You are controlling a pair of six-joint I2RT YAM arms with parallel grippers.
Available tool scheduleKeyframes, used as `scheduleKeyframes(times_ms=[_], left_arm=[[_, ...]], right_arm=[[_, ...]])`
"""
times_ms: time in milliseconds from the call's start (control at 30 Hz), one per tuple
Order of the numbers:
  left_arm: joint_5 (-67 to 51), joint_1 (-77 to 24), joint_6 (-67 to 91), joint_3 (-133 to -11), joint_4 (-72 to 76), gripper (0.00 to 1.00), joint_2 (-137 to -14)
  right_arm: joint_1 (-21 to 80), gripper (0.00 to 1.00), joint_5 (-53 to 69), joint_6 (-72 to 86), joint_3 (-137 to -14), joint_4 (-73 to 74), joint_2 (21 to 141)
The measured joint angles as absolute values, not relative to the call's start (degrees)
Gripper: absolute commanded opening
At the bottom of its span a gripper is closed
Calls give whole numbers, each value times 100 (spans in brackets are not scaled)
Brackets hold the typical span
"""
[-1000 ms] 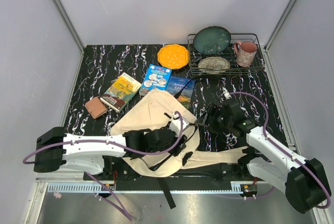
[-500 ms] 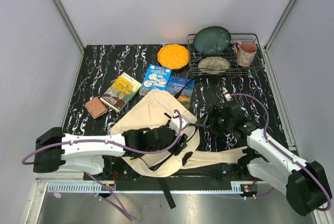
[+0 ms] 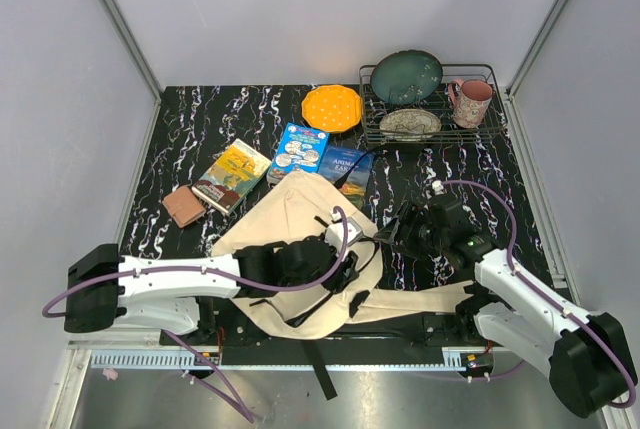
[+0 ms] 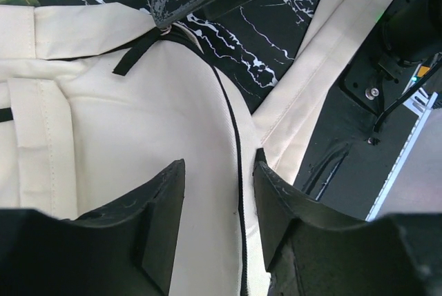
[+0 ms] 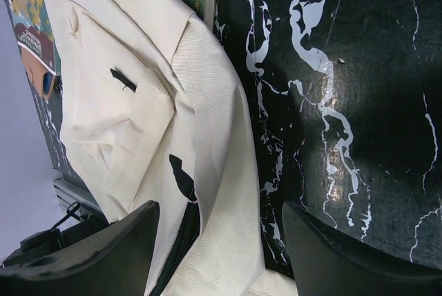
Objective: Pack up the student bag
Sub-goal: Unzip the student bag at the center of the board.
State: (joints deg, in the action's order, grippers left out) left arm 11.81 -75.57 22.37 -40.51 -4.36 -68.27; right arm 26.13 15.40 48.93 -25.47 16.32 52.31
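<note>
The student bag point(image 3: 290, 214) is a large cream backpack lying flat at the near middle of the table, its straps trailing to the right. My left gripper point(image 3: 345, 274) hovers over the bag's near right side. In the left wrist view the gripper point(image 4: 219, 206) is open and empty, and the bag's point(image 4: 117, 123) black zipper line point(image 4: 238, 192) runs between its fingers. My right gripper point(image 3: 397, 230) is at the bag's right edge. In the right wrist view the gripper point(image 5: 221, 241) is open and empty above the bag point(image 5: 138, 82), near a black zipper pull point(image 5: 181, 175).
Three books lie behind the bag: a yellow-green one point(image 3: 232, 175), a blue one point(image 3: 299, 147) and a dark blue one point(image 3: 349, 171). A small brown item point(image 3: 184, 205) lies at the left. An orange plate point(image 3: 332, 108) and a wire rack point(image 3: 497, 114) with dishes and a pink mug point(image 3: 470, 101) stand at the back.
My right gripper has shifted slightly nearer and to the right. My left gripper has stayed almost in place over the bag. Both stay open.
</note>
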Motion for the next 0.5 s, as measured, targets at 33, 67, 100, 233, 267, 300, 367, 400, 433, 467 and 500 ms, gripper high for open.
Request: scheduleKeyframes(times_ms=[33,67,100,233,267,300,367,400,433,467,500], left_arm=[[1146,-7557,2237,-4051,-419,48,-6840],[1107,-7557,2237,-4051,-416,47,-6849],[1087,-7555,2237,-4051,-414,44,-6849],[1028,-7520,2235,-4051,-386,33,-6923],[1020,-7507,2237,-4051,-379,31,-6958],[1000,-7502,2233,-4051,-377,22,-6993],[976,-7485,2244,-4051,-373,13,-7054],[969,-7472,2252,-4051,-375,9,-7076],[965,-7467,2244,-4051,-377,1,-7111],[965,-7463,2248,-4058,-377,0,-7146],[967,-7454,2248,-4073,-388,0,-7185]], right_arm=[[2613,77,1559,4893,-2547,1634,5231],[2613,77,1570,4893,-2547,1632,5231],[2613,77,1575,4895,-2547,1632,5231],[2613,77,1579,4897,-2543,1625,5225],[2613,77,1581,4899,-2543,1623,5223],[2613,77,1586,4901,-2543,1619,5223],[2613,76,1601,4906,-2543,1619,5223],[2613,76,1605,4910,-2543,1619,5223],[2613,76,1605,4912,-2543,1619,5223],[2613,76,1608,4915,-2543,1619,5223],[2613,76,1610,4915,-2543,1619,5223]])
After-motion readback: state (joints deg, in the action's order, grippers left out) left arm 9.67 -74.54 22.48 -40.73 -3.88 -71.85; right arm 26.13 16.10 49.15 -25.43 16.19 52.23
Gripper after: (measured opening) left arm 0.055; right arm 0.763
